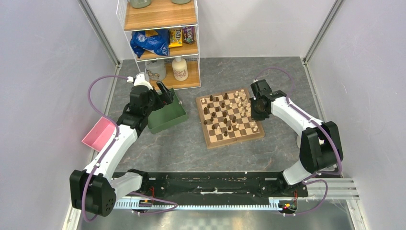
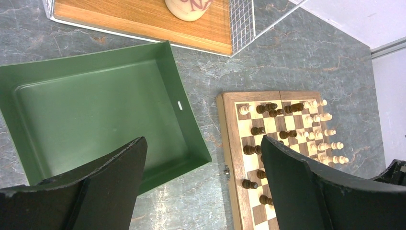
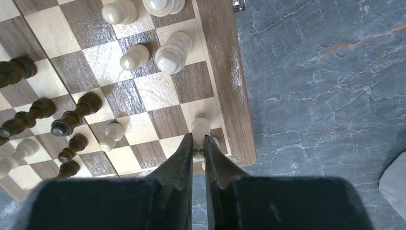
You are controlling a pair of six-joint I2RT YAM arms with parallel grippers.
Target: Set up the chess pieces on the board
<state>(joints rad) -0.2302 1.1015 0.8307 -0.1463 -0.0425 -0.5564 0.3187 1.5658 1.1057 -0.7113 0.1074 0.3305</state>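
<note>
The square wooden board (image 1: 234, 138), dark brown and light tan checks with a pale wood border, sits a bit right of centre on the grey marbled table (image 1: 191, 153), turned at a slight angle. The tiny turned wooden chess pieces (image 3: 172, 51), one lot dark brown and one lot pale cream, are spread all over the squares and pretty mixed up. The creams bunch more toward the right arm's side and the darks toward the other. Can't really tell which piece is which from the overhead view, they're too small.

The right gripper (image 3: 196, 146) is down at the board's edge with its fingers clenched nearly together on one small pale cream piece (image 3: 200, 126). That piece is on the outermost row, right by the border and close to a corner.

The left gripper (image 2: 203, 143) hangs over the back rim of a dark green plastic tray (image 2: 95, 110), fingers released and spread wide, gripping nothing. The tray is left of the board, near it but not touching.

Further out, at the back there's a white wire shelf unit with wooden shelves (image 1: 160, 19) holding snack bags (image 1: 151, 42) and a cream jug (image 1: 180, 69). A pink box (image 1: 98, 134) sits at the table's left edge beside the left arm.
</note>
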